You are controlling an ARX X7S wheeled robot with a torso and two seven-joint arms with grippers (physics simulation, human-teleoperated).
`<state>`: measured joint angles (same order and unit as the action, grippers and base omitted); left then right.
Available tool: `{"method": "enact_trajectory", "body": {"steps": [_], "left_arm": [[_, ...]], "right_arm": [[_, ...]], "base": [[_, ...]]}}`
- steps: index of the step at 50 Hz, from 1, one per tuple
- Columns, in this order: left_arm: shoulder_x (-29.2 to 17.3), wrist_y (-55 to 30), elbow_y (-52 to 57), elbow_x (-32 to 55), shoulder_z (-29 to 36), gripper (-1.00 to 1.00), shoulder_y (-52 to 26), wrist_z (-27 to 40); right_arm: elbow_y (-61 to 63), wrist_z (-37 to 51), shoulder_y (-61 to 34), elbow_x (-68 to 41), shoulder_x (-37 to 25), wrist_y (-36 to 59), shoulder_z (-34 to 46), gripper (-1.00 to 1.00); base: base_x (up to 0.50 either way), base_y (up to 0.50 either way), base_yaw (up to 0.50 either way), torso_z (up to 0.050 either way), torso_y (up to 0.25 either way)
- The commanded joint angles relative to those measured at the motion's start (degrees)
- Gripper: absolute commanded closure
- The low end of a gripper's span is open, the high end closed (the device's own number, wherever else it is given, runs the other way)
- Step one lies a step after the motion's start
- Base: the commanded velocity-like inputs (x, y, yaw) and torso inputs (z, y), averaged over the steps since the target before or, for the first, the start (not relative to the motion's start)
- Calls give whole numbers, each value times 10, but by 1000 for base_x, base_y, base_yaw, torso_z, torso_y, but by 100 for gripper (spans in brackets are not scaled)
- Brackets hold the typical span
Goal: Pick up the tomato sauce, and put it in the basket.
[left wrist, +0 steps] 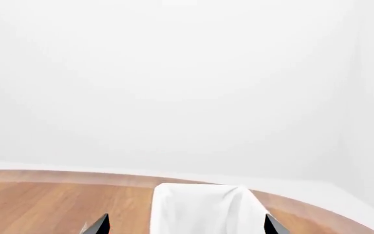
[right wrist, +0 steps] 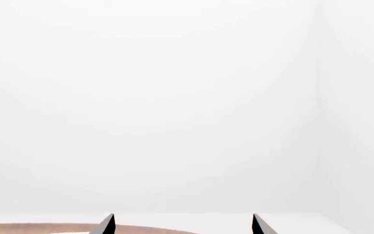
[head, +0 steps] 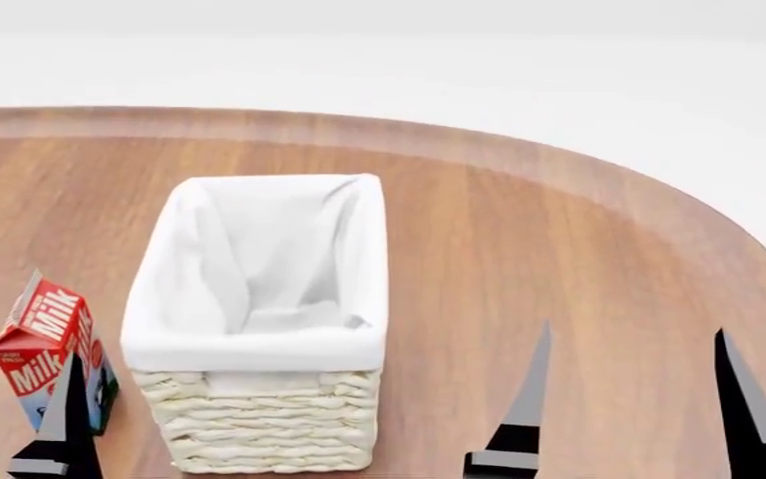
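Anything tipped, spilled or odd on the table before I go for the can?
The milk carton left of the basket stands upright. Nothing spilled; the basket sits upright and empty. No tomato sauce can shows in any view.

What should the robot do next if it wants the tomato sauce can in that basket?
Probably look for the can first, by tilting the head view down or backing up: no can shows in any view. The basket stands empty, a milk carton beside it. Both the left gripper and the right gripper are open and hold nothing, pointing across the table.
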<state>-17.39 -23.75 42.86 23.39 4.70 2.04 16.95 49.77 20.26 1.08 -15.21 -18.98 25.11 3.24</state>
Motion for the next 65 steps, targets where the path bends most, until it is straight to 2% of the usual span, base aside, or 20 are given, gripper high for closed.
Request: {"method": "enact_trajectory", "body": {"steps": [1,37,39,43,50,65], "left_arm": [[7,17,1,-13,-11,-100,-2,-3],[-9,15,6,-6,-1,-100,-1,7],[-10,11,5,-6,-4,-100,-9,12],[-17,-38,27,69,-33,-100,-9,18],[-44,-94,66,107,-58,-100,1,43],[-91,-112,72,116,-86,-100,57,38]], "right_arm": [[8,-16,0,7,7,2,-9,-100],[17,-4,-3,-2,-7,7,-4,-100],[12,-5,-1,0,-7,2,-2,-100],[20,-2,-3,-3,-12,10,-5,-100],[16,-1,-3,-4,-12,7,-2,-100],[13,3,-5,-5,-17,8,4,-100]], "base": [[0,0,0,48,-143],[0,0,0,39,-201],[0,0,0,8,0],[0,0,0,0,0],[0,0,0,0,0],[0,0,0,0,0]]}}
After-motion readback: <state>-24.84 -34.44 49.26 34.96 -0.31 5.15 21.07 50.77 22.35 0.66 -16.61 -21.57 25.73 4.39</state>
